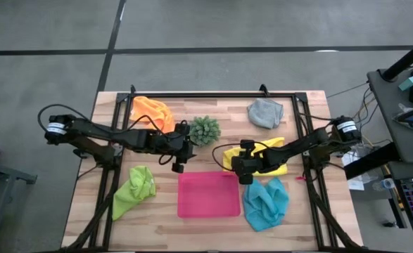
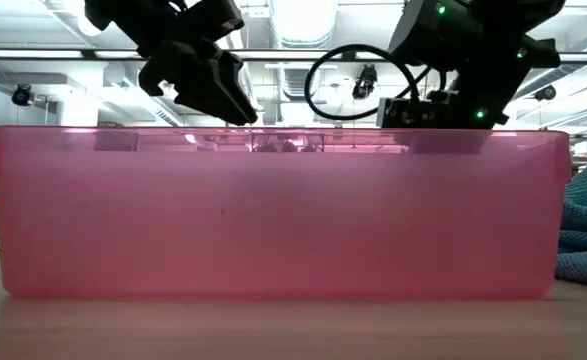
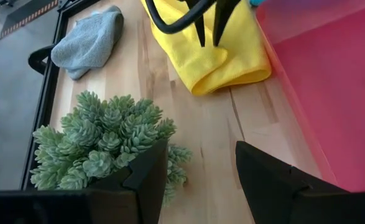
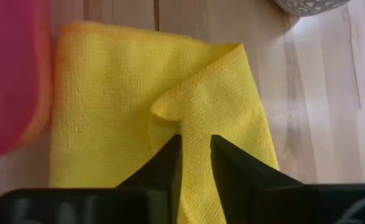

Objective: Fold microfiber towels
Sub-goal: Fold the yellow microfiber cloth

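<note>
1. Right gripper (image 4: 196,180) sits low over the yellow microfiber towel (image 4: 163,118), just behind the pink tray (image 1: 208,195); its fingers are slightly apart with no cloth caught between them, so it's not holding that towel yet.
2. The yellow towel lies folded over on the wooden table (image 1: 213,228), touching the tray's back right corner; one flap is folded over near the fingers.
3. Left gripper (image 3: 201,180) hangs over bare wood right next to the little spiky green plant (image 1: 205,130); fingers spread apart, nothing in them.
4. Other towels, all crumpled: orange towel (image 1: 152,112) back left; grey towel (image 1: 265,112) back right; lime green towel (image 1: 135,188) left of the tray; light blue towel (image 1: 266,203) right beside the tray on its right.
</note>
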Motion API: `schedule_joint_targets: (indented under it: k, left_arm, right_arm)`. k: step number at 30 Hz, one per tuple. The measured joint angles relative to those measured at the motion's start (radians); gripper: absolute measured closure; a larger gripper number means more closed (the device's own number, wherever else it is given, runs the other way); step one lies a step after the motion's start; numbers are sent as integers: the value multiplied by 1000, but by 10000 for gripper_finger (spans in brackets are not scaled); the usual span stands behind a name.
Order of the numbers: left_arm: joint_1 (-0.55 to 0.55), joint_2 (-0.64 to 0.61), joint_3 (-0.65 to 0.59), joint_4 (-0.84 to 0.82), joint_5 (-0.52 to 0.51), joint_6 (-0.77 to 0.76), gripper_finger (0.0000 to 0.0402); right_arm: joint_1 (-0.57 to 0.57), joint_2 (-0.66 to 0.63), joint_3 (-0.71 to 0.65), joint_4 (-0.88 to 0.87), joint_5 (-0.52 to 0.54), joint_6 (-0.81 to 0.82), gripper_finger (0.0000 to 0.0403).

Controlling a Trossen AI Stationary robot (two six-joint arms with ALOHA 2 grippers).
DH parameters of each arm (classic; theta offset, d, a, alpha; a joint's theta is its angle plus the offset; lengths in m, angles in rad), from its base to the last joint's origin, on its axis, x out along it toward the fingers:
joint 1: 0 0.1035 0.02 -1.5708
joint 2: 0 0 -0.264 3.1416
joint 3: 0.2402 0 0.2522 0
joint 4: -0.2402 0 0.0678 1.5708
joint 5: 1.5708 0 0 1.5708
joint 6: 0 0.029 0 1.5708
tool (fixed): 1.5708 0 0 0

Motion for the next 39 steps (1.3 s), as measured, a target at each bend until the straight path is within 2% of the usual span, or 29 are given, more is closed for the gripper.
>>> schedule_joint_targets:
  k: [5,13,20,26,30,35,39]
  left_arm:
    - [1,0,0,1,0,0,228]
    - [1,0,-4,28,0,1,228]
    - [1,0,-4,32,0,5,228]
    - [1,0,-4,30,0,5,228]
    - [1,0,-5,29,0,6,228]
    - [1,0,-5,29,-5,18,228]
    - [1,0,-5,47,-85,55,228]
  right_arm:
    - [-6,-69,1,-43,-3,28,352]
    - [-20,-180,2,-126,-113,111,300]
    - [-19,-120,-5,-110,-139,109,251]
    - [-19,-41,-12,-17,-137,47,236]
    - [-22,-22,-12,21,-104,27,264]
    - [-24,-35,-12,11,-104,-1,369]
    - [-24,-73,2,-51,-105,3,391]
